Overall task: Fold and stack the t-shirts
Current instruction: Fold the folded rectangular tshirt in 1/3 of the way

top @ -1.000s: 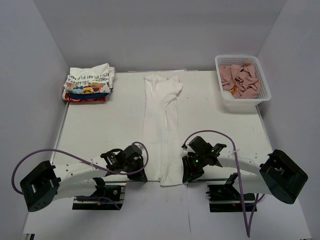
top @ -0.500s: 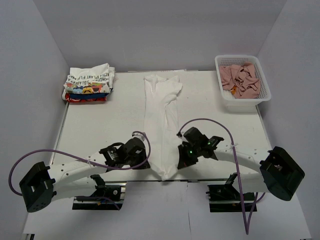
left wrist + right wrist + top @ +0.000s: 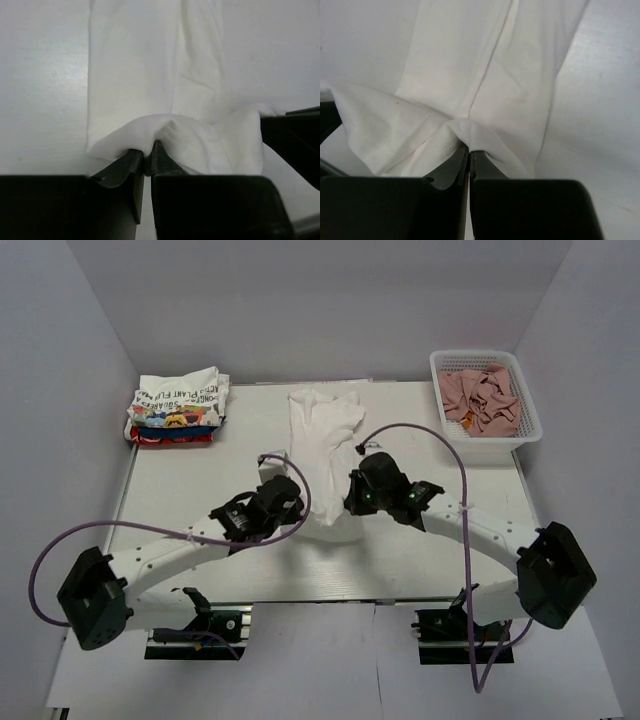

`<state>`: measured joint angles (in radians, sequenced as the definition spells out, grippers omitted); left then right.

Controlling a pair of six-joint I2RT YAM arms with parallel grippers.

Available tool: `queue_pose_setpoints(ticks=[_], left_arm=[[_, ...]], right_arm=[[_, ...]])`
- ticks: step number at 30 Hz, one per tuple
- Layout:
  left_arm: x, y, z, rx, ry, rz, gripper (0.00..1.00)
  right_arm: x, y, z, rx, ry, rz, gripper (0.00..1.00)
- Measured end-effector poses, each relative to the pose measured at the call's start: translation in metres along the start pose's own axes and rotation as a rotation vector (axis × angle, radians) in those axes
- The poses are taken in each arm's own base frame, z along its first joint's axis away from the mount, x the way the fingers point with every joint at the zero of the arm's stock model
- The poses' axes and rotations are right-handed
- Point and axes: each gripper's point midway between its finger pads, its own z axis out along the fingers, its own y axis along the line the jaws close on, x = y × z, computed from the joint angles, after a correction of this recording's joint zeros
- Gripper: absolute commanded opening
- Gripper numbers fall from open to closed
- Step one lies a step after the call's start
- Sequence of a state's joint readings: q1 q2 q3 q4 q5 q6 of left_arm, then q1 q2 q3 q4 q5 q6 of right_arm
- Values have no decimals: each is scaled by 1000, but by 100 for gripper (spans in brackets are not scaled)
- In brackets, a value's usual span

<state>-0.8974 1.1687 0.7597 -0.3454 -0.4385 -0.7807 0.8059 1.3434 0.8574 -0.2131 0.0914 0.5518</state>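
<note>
Evidently the left gripper point(image 3: 148, 156) is clamped on one bunched corner of the hem and the right gripper point(image 3: 469, 150) on the other, side by side near the middle of the tabletop point(image 3: 200, 490). From them the white t-shirt point(image 3: 327, 430) runs lengthwise straight toward the far edge, so the fold likely carries the hem that way. The folded stack point(image 3: 178, 408) sits at the far-left corner, nearer the left arm.

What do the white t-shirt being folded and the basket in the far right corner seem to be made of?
The white t-shirt: soft, matte knit fabric, probably cotton; it creases and bunches limply where the left gripper and right gripper pinch it, and a stitched hem shows. The basket: likely rigid white plastic, judging by its even mesh walls.
</note>
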Motion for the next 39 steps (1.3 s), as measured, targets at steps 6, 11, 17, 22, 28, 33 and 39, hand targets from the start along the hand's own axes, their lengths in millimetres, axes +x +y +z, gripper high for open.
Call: queue_pose_setpoints(ticks=[6, 11, 17, 22, 28, 33, 39], left_arm=[[-43, 3, 40, -87, -75, 9, 18], [-66, 11, 73, -126, -92, 27, 16], [-85, 17, 101, -124, -99, 36, 15], [-94, 19, 129, -117, -80, 46, 15], [-96, 27, 166, -115, -34, 37, 31], [-96, 43, 192, -136, 4, 31, 82], [-105, 54, 205, -120, 21, 41, 90]], right_arm=[[-54, -7, 22, 68, -85, 5, 0], [-80, -22, 44, 117, -105, 10, 0], [-108, -40, 70, 155, -114, 25, 0], [-117, -61, 93, 156, -86, 56, 0], [-122, -76, 125, 112, -35, 89, 0], [-124, -86, 150, 68, 7, 125, 29], [-125, -90, 153, 28, 23, 137, 55]])
